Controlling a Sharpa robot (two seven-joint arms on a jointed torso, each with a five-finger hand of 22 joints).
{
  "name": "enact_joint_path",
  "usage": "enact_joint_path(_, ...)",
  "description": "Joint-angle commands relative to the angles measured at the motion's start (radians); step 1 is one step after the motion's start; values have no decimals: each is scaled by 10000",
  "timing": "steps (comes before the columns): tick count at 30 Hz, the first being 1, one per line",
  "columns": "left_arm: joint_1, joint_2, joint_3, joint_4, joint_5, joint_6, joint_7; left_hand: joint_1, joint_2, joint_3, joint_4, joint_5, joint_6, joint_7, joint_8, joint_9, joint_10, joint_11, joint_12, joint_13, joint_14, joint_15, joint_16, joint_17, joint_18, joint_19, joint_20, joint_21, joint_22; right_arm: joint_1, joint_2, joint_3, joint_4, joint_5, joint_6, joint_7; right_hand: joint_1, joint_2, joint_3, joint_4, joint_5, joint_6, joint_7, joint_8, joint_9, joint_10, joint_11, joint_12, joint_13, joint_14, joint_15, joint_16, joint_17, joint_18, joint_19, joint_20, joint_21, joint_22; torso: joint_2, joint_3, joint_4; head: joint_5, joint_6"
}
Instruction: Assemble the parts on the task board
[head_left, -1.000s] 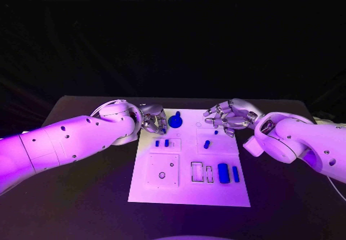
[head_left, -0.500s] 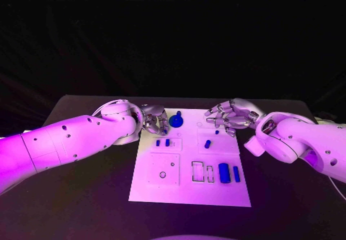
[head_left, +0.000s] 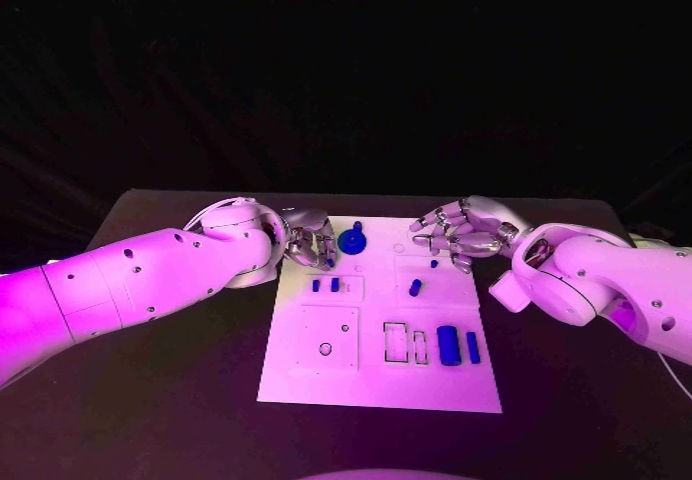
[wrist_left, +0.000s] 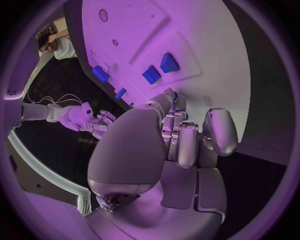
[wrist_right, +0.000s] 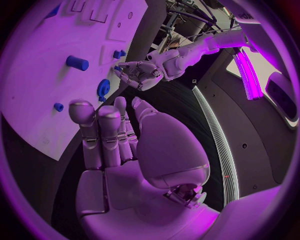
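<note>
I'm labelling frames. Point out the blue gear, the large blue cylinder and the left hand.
Blue gear (head_left: 352, 241), head view, on its disc.
Large blue cylinder (head_left: 449, 346), head view, mid-body.
Left hand (head_left: 309, 240), head view, on its curled fingers.

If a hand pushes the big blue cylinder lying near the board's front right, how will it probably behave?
The big blue cylinder lies on its side on the flat task board, so a sideways push would probably roll it. It looks rigid and smooth, so fingers might slip on it. Its weight cannot be judged.
</note>
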Motion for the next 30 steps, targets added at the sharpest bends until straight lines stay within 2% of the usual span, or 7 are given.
enact_joint_path(1,-18,34,-16,-33,45,289,-117,-122,-11,48,-4,42,38,25,-26,9,66,14,-61,-11,227,-51,-10,-13,-124,20,28,-23,89,-9,-2,0,18,-15,137,82,52,5,19,48,66,-88,15,46,17,-66,6,69,-18,-22,7,22,9,186,7,-11,4,-19,2,-10,-7,3,7)
enact_joint_path(14,-18,75,-23,-83,89,365,-233,-254,-73,163,-22,42,-110,123,-190,-49,-66,103,-252,-52,185,14,-56,-104,-111,-40,65,-119,58,-9,-13,0,40,8,146,55,22,7,8,80,72,-93,16,55,17,-66,9,78,-26,-28,9,1,-9,186,7,-10,1,-23,0,-8,2,-2,-9)
enact_joint_path(22,-17,71,-25,-115,160,365,-240,-368,-185,364,-56,43,-792,249,-659,-256,-230,225,-446,-96,128,122,-95,-210,-84,-130,160,-266,6,-9,-14,0,34,33,118,71,22,7,8,80,72,-93,16,55,17,-66,9,78,-26,-28,9,1,-9,186,7,-10,1,-23,-6,-6,-5,1,4)
enact_joint_path(30,-16,34,-26,-141,335,380,-206,-415,-239,439,-75,40,-968,236,-780,-319,-260,224,-487,-100,115,127,-93,-233,-74,-150,181,-290,9,-11,-17,0,61,82,116,62,10,6,3,95,75,-98,16,60,17,-69,9,81,-30,-31,11,-7,-16,188,1,-9,-8,-38,2,-5,-1,-16,-2)
